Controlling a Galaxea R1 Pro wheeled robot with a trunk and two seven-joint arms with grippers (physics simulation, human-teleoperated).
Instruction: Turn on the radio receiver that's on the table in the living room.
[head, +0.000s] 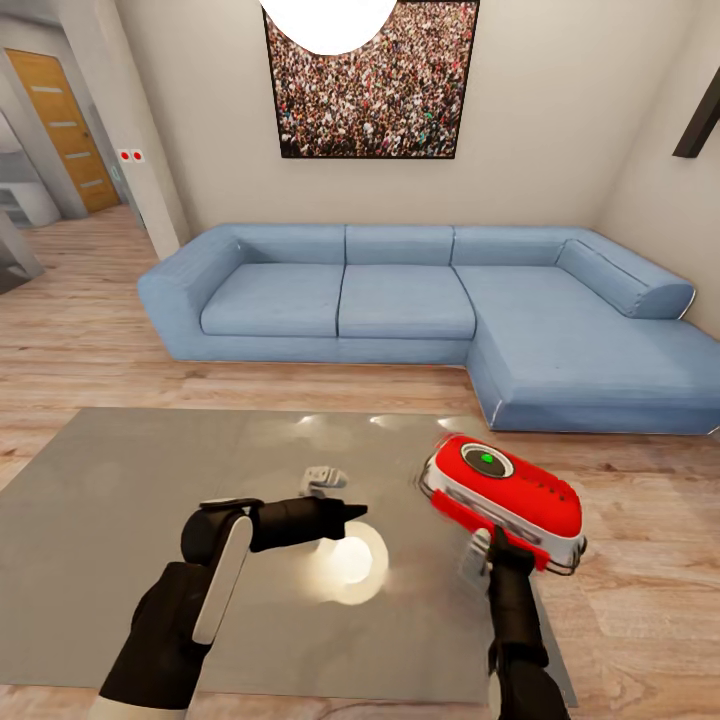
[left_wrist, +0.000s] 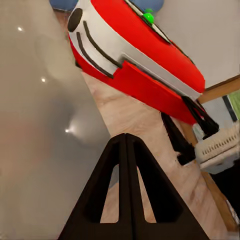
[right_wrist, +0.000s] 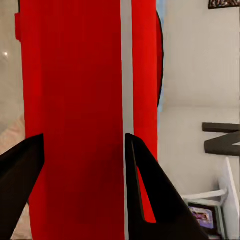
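Note:
The bright red radio receiver (head: 510, 490) with its white trim band is tilted above the right edge of the grey coffee table (head: 120, 500). A green dot glows in its round dial (head: 487, 459). My right gripper (head: 490, 555) is shut on the radio's near end; in the right wrist view its gripper (right_wrist: 84, 137) has black fingers on either side of the red body (right_wrist: 75, 75). My left gripper (head: 355, 512) is shut and empty over the table's middle, pointing toward the radio. In the left wrist view its gripper (left_wrist: 126, 137) has its tips together short of the radio (left_wrist: 145, 50).
A blue L-shaped sofa (head: 420, 300) runs behind the table and along the right. A crowd photo picture (head: 370, 80) hangs above it. A lamp glare (head: 350, 565) shows on the table top. Wood floor (head: 70, 340) opens to the left.

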